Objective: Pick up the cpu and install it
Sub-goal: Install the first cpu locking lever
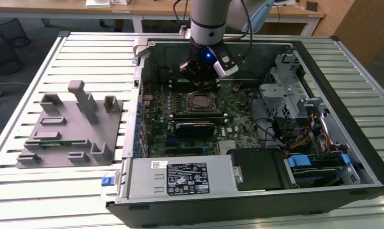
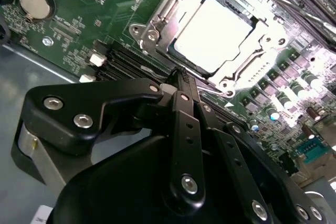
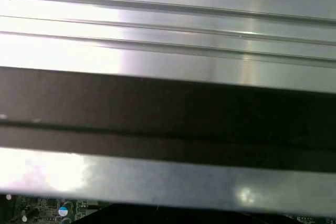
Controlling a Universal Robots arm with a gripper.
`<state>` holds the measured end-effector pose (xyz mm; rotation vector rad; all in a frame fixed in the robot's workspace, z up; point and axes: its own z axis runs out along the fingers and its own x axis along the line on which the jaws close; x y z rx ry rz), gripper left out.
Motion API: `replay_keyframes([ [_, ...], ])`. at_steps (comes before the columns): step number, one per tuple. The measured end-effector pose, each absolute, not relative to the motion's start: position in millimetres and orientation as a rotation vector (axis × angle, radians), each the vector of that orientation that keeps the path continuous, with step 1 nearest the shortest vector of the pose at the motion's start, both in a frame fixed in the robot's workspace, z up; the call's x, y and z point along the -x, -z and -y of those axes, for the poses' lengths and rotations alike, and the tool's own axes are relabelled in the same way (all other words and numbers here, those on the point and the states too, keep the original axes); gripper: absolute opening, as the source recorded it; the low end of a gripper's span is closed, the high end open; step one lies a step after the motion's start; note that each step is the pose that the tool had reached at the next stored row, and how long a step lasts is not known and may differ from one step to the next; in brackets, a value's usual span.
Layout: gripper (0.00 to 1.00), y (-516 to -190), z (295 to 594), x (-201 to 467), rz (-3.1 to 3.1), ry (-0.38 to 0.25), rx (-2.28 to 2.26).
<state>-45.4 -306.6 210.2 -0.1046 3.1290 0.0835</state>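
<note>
Inside the open computer case (image 1: 255, 207), on the green board (image 2: 79, 30): cpu (image 2: 215, 35) seated flat in its socket, just beyond the tips of the claw (image 2: 177, 74), pressed together, empty, hovering close above.

Soft even light over the table (image 1: 83, 57), dim case (image 1: 243, 210) interior, blown-out glare on the cpu (image 2: 212, 35).

Slatted metal table (image 1: 90, 52), pale wooden desks (image 1: 64, 7), grey floor (image 1: 14, 95).
</note>
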Motion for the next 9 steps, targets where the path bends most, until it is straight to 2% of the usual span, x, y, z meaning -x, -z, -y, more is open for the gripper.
replay_keyframes([
  [9,0.11,-210.2,302.9,46.8,-3.127,-0.084,0.145],
])
